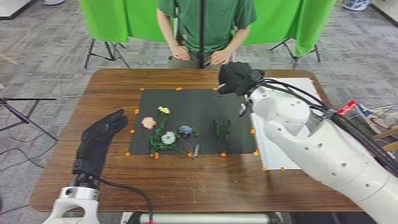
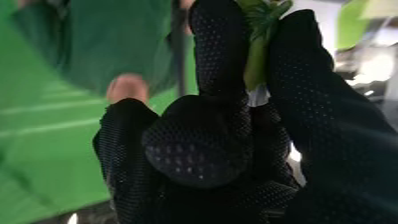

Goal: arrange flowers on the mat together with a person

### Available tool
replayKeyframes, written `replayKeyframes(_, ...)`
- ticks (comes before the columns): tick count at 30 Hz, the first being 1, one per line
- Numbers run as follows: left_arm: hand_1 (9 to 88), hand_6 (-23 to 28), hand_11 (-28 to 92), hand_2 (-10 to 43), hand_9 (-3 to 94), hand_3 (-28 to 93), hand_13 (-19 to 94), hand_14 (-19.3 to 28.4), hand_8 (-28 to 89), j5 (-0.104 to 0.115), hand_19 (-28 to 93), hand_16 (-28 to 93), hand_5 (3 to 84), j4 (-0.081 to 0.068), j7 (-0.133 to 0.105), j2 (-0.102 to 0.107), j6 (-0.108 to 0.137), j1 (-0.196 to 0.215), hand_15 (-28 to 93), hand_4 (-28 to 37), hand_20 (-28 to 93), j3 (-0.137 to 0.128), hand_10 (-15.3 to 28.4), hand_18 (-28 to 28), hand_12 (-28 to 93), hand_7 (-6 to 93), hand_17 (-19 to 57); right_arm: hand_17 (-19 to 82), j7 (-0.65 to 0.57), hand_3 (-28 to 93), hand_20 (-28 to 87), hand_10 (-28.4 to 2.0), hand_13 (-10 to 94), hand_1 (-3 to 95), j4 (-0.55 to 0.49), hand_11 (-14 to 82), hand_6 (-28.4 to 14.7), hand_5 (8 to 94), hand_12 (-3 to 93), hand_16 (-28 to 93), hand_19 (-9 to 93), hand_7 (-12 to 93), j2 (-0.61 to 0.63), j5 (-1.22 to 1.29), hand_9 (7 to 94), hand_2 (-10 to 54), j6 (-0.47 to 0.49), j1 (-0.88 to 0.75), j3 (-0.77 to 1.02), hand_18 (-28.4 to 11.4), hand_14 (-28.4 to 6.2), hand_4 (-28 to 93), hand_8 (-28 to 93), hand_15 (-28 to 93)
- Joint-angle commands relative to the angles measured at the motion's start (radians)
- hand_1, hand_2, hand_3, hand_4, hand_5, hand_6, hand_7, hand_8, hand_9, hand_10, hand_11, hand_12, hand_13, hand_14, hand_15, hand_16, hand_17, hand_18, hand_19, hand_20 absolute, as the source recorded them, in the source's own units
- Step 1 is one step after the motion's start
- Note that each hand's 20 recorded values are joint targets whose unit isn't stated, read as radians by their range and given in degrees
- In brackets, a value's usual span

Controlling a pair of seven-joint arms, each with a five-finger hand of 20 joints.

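Green cloth behind, the stem parallels the fingers.

Grey carpet tiles surround the brown desk; green cloth hangs at twelve o'clock, a dark stand at nine o'clock.

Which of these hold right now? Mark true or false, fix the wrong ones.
1. The right robot hand holds a green stem. True.
2. The yellow flower and pink flower are on the mat. True.
3. The yellow flower is nearer the robot than the pink flower. False; it is farther.
4. The left robot hand is left of the mat. True.
5. The right robot hand is left of the pink flower. False; it is to the right.
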State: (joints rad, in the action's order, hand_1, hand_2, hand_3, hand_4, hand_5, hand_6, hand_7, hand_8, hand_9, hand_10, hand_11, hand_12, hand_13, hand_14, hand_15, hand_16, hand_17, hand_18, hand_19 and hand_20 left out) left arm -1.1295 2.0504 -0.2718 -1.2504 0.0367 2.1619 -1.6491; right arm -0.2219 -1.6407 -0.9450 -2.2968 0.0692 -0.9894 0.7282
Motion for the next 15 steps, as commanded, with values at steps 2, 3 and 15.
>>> replayKeyframes(2, 23.4, 3.8, 13, -5.1, 42.7, 66, 33, 15.4, -5, 0.002, 5, 4, 45.5, -0.01, 0.013, 0.0, -0.006, -0.002, 9, -19.8, 17, 0.006, 12.3, 11.4, 15, 11.4, 3.3, 67, -0.001, 60, 54, -6.7, 94, 61.0, 0.02, 11.1, 3.2, 84.0, 35.7, 25, 93, 21, -0.02, -0.027, 93.7, -9.5, 0.023, -0.028, -0.018, -13.4, 0.5, -26, 6, 63)
replayKeyframes(3, 23.4, 3.8, 13, -5.1, 42.7, 66, 33, 15.3, -5, 0.002, 5, 4, 45.5, -0.009, 0.014, 0.002, -0.008, -0.003, 9, -19.8, 17, 0.005, 12.3, 11.4, 15, 11.4, 3.3, 67, 0.003, 60, 55, -6.7, 94, 60.8, 0.023, 10.8, 3.2, 83.9, 35.8, 25, 93, 21, -0.018, -0.037, 93.7, -9.5, 0.02, -0.028, -0.019, -13.4, 0.5, -26, 6, 63)
replayKeyframes(15, 23.3, 3.7, 13, -5.2, 42.6, 66, 33, 15.4, -5, 0.001, 5, 4, 45.4, -0.017, 0.014, 0.009, -0.025, -0.019, 9, -19.8, 17, 0.006, 12.4, 11.4, 15, 11.3, 3.3, 66, 0.013, 58, 56, -7.5, 94, 55.6, 0.029, 7.1, 2.9, 80.0, 33.9, 26, 93, 19, -0.016, -0.068, 90.9, -9.5, 0.094, -0.07, 0.012, -14.0, 0.3, -24, 4, 63)
